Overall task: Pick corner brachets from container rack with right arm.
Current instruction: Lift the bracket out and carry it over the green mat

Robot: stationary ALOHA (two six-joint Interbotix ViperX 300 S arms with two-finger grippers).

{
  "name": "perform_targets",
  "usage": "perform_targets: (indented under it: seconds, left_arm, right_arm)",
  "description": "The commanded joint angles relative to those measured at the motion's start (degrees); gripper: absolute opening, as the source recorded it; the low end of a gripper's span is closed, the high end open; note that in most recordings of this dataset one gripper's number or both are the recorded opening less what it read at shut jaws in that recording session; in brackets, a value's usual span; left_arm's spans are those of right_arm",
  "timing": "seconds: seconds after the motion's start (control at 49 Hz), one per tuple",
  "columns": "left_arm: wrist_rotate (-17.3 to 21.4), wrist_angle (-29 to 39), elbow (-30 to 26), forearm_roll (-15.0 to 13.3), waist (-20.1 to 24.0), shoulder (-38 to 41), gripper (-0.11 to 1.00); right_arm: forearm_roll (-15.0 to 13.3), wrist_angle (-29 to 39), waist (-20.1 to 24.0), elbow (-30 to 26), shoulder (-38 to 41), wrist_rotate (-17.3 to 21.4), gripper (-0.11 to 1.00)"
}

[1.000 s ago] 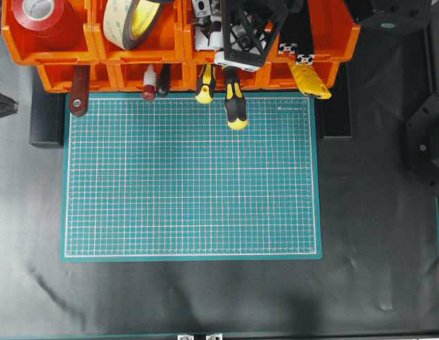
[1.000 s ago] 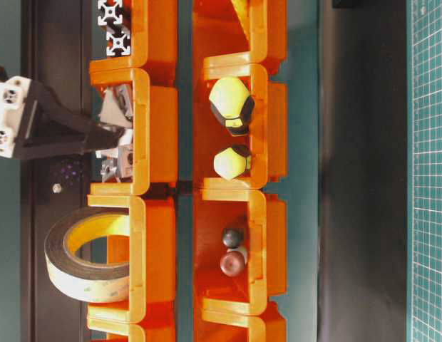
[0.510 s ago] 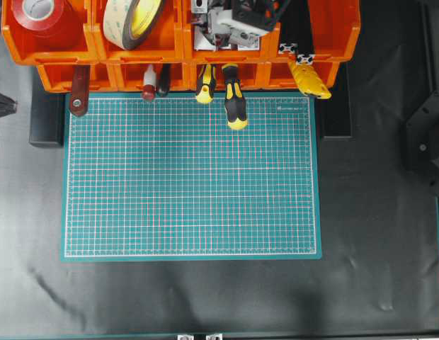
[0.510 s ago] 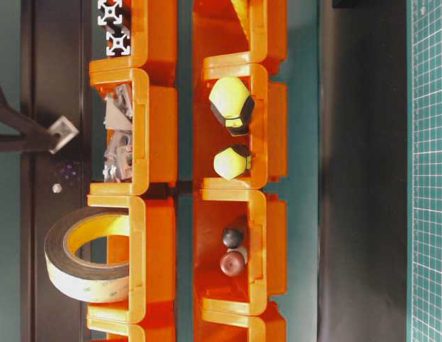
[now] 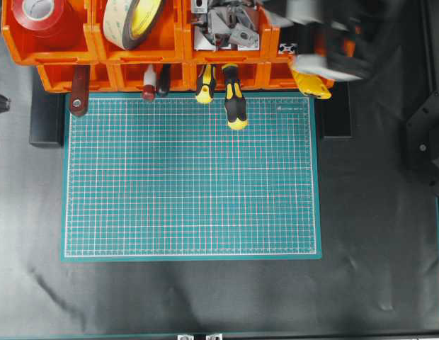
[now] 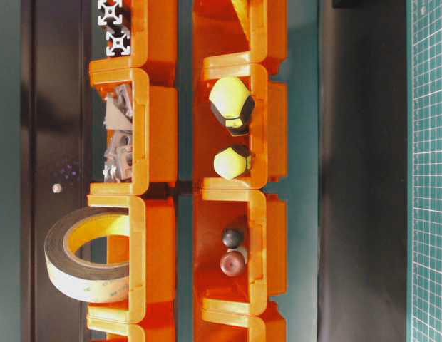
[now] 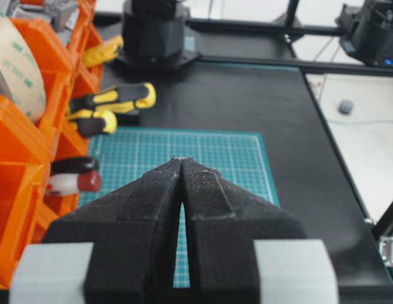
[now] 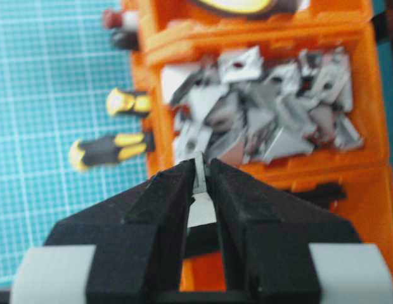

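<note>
The orange container rack [image 5: 64, 51] runs along the far edge of the mat. One of its upper bins holds a heap of silver-grey corner brachets [image 5: 226, 25], which also show in the table-level view [image 6: 117, 135] and the right wrist view [image 8: 266, 107]. The right arm [image 5: 336, 46] is a blur over the rack's right end. Its gripper [image 8: 201, 163] hangs to the right of the bracket bin, shut on one corner brachet [image 8: 201, 209] pinched upright between the fingertips. My left gripper [image 7: 182, 159] is shut and holds nothing, beside the rack [image 7: 19, 145] on the left.
A green cutting mat [image 5: 191, 177] lies in front of the rack. Yellow-and-black screwdriver handles [image 5: 235, 106] and a yellow knife [image 5: 310, 81] stick out of the lower bins. Tape rolls [image 5: 131, 21] fill the upper left bins. Black slotted bars [image 6: 110, 28] sit next to the bracket bin.
The right gripper shut on a bracket inside the bin, lifted it out and swung right, leaving the table-level view. The left arm has not moved.
</note>
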Motion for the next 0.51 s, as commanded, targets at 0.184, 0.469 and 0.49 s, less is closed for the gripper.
perform_targets:
  seconds: [0.184,0.469,0.49]
  left_arm:
    - [0.0,-0.6,-1.9,0.2,-0.2,-0.4,0.0]
    - [0.5,-0.7,-2.2,0.2,-0.2,-3.3,0.0]
    - [0.5,-0.6,-2.2,0.3,-0.2,-3.4,0.0]
  right_arm:
    - [-0.1,-7.3,10.8,15.6,-14.7,1.8,0.07]
    - [0.4,-38.7,18.2,42.2,-28.5,6.1,0.07]
    - [0.5,-41.0,18.2,43.8,-29.1,6.9,0.07]
